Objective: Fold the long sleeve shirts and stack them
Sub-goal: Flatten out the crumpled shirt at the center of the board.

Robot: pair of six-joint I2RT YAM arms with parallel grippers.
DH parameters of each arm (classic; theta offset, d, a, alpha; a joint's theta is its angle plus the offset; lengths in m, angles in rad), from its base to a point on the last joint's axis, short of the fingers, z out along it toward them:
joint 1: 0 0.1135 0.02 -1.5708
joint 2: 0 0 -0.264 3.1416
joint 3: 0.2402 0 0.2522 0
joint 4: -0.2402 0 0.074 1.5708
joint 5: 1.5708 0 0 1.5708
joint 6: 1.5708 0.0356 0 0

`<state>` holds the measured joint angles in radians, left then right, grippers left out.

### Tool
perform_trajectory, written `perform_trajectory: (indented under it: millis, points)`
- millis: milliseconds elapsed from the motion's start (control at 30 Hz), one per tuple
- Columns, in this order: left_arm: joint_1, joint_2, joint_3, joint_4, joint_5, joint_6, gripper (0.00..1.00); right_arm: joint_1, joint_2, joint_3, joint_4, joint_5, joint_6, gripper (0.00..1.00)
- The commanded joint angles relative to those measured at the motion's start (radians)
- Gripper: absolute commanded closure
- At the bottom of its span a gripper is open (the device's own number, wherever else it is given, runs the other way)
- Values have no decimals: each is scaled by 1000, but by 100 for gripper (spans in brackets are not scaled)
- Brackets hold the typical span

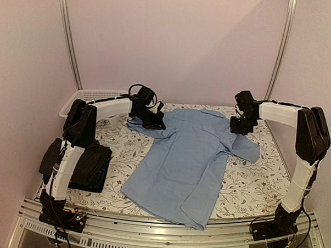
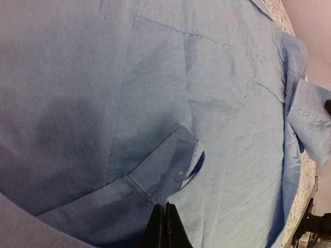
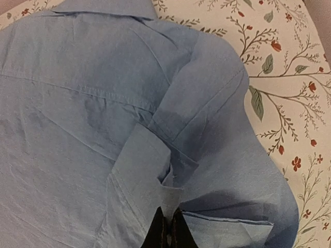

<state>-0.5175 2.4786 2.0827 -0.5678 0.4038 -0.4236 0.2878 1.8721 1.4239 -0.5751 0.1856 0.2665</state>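
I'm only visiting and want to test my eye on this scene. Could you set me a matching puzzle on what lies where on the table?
Things:
1. light blue shirt
2. dark folded shirts
3. white basket
4. tablecloth

Descriptions:
A. at the far left corner
B. spread out in the middle, between the two arms
C. pale, printed with leaves and small flowers
D. piled at the near left, partly hidden by an arm

Pairs: 1-B, 2-D, 3-A, 4-C

light blue shirt [image 1: 180, 163] on cream floral cloth [image 1: 256, 185].
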Motion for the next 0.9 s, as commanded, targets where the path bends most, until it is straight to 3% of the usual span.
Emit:
perform_trajectory:
  millis: [0,267,467,667,867]
  points:
    - [-5,61,49,16,38,-24,100,-7,36,-62,78,-68,99,99]
    - [42,131,25,7,18,-119,100,-23,-34,-331,171,-79,178,97]
    - [113,92,-86,29,-31,-167,100,-103,-68,-438,199,-84,187,98]
    - [198,50,-155,39,-47,-171,100,-204,-94,-422,183,-76,142,96]
    - [223,42,-135,34,-28,-153,100,-241,11,-248,138,-64,68,95]
